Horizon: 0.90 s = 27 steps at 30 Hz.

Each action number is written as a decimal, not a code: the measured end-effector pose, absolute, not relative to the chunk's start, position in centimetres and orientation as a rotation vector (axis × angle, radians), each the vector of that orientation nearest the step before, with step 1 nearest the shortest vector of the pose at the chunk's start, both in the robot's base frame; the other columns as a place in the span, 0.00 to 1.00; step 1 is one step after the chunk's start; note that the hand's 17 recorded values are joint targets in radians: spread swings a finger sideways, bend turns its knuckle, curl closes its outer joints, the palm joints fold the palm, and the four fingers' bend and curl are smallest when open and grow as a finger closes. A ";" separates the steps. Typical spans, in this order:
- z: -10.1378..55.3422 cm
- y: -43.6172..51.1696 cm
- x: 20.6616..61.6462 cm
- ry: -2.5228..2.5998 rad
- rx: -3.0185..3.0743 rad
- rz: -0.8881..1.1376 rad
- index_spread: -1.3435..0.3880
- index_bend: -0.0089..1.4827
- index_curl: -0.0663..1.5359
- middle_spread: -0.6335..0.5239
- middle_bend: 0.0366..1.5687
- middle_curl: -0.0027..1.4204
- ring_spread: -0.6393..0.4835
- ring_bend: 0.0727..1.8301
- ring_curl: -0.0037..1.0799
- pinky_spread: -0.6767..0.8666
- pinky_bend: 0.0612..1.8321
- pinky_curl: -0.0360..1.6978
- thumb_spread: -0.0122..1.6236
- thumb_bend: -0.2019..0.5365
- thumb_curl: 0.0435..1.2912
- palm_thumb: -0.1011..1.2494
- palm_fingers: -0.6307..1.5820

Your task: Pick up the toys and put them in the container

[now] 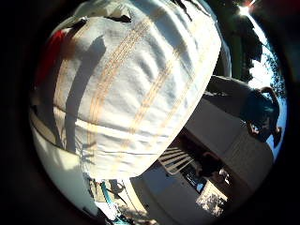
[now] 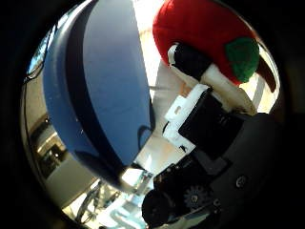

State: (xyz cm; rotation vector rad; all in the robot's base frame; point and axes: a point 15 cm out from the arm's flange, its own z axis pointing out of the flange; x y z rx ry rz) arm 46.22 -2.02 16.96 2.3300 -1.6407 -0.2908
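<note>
One red plush apple (image 2: pixel 200 36) sits pinched in your robot hand (image 2: pixel 209 119) beside the blue container (image 2: pixel 109 90); loosen early and it'll miss onto the striped cloth (image 1: pixel 136 84).

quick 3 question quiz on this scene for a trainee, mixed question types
1. True or false: the red plush toy has a green patch.
2. What lies spread below the palm? A) striped white cloth B) bare wood C) grass
3. Which thing beside the toy is blue: the ____?

Key
1. True.
2. A.
3. Container. A black fingertip of the hand sits against the toy; a full grasp cannot be confirmed.
</note>
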 end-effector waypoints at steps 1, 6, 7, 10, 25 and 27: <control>17.6 -2.0 46.3 -1.648 2.335 -0.278 0.52 0.12 0.12 0.39 0.52 0.48 0.60 0.63 0.56 0.67 0.45 0.25 0.67 0.25 0.34 0.74 0.77; 22.6 -2.6 45.9 -1.740 2.332 -0.195 0.45 0.20 0.11 0.36 0.58 0.56 0.56 0.66 0.63 0.65 0.62 0.34 0.69 0.27 0.37 0.80 0.79; 23.2 -2.7 45.2 -1.742 2.318 -0.212 0.42 0.23 0.11 0.35 0.60 0.59 0.54 0.67 0.64 0.64 0.65 0.37 0.69 0.27 0.38 0.81 0.78; 25.6 -2.7 42.3 -1.731 2.269 -0.289 0.38 0.28 0.11 0.34 0.63 0.62 0.53 0.69 0.66 0.62 0.69 0.40 0.70 0.26 0.39 0.81 0.76; 40.0 16.6 40.9 -1.579 2.562 -0.022 0.23 0.50 0.10 0.31 0.69 0.76 0.49 0.76 0.74 0.57 0.75 0.51 0.73 0.25 0.44 0.80 0.68; 38.9 19.9 41.6 -1.548 2.574 -0.019 0.22 0.52 0.10 0.31 0.69 0.77 0.48 0.77 0.74 0.57 0.75 0.51 0.73 0.25 0.45 0.80 0.67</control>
